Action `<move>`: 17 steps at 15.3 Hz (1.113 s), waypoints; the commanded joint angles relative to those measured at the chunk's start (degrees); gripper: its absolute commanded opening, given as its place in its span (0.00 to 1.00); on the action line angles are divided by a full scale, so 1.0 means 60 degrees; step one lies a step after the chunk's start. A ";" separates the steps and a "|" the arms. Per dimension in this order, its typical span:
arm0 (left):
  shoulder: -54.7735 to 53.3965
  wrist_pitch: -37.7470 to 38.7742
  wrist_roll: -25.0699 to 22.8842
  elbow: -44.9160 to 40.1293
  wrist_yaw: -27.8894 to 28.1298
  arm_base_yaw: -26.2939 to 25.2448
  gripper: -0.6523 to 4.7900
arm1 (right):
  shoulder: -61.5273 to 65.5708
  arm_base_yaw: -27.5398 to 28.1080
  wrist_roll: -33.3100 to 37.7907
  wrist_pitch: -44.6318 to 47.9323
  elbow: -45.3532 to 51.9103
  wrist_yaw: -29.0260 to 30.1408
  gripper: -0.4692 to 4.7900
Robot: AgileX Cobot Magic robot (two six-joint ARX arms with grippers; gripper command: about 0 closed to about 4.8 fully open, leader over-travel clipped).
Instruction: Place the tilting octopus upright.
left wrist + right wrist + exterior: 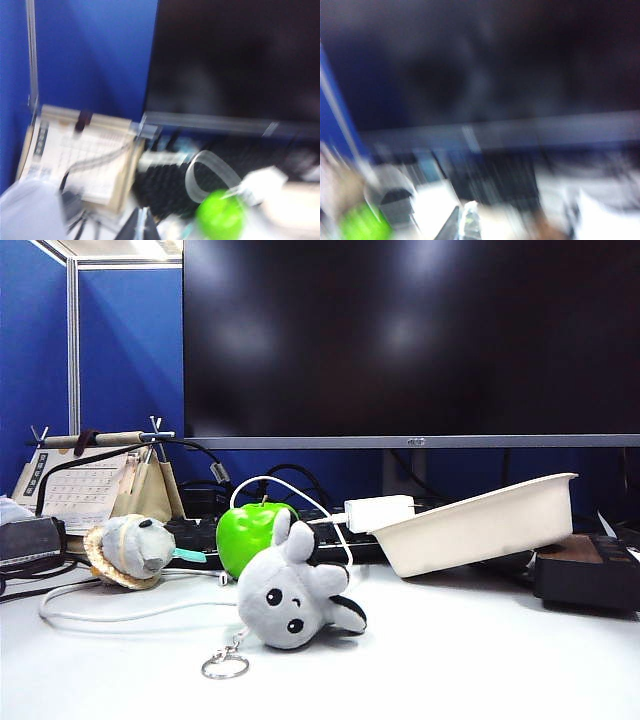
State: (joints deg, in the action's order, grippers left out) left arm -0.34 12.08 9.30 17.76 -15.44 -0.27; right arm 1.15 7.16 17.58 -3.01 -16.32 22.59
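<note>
The light-grey plush octopus [292, 594] lies tipped on its side on the white table, black bead eyes facing the camera, dark tentacle undersides toward the right. Its silver keyring [225, 664] rests in front of it. Neither gripper shows in the exterior view. In the blurred left wrist view my left gripper [140, 225] shows only as dark fingertips pressed together, shut and empty, pointing level toward the keyboard and monitor. In the blurred right wrist view my right gripper [462, 224] is likewise shut on nothing. The octopus is not in either wrist view.
A green apple [249, 533] stands just behind the octopus. A round pale plush with a tan rim [127, 551] lies at the left. A tilted white tray [480, 523], a white adapter [379, 512] with cable, a desk calendar [82, 486], keyboard and monitor [410, 340] fill the back.
</note>
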 commanded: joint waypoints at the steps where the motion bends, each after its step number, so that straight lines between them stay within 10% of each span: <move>1: -0.0004 0.1483 0.0634 0.2084 -0.0517 0.0007 0.11 | 0.0058 -0.0007 0.0353 -0.1759 -0.2080 0.0463 0.09; 6: -0.1909 0.2605 0.0149 0.5668 -0.1494 0.0004 0.11 | 0.1075 0.0000 0.0324 -0.3034 -0.4932 0.1515 0.09; 13: -0.6277 0.2943 0.0062 0.6539 -0.4594 0.0029 0.11 | 0.4186 -0.0007 0.0539 -0.2171 -0.6087 0.1610 0.09; 17: -0.8040 0.2987 0.0055 0.6539 -0.4717 0.1180 0.11 | 0.6291 -0.0200 0.1730 -0.2528 -0.6084 0.4215 0.09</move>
State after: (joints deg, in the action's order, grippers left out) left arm -47.68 30.76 9.89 56.64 -43.13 5.39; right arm 37.85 6.85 26.37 -17.80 -52.56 43.44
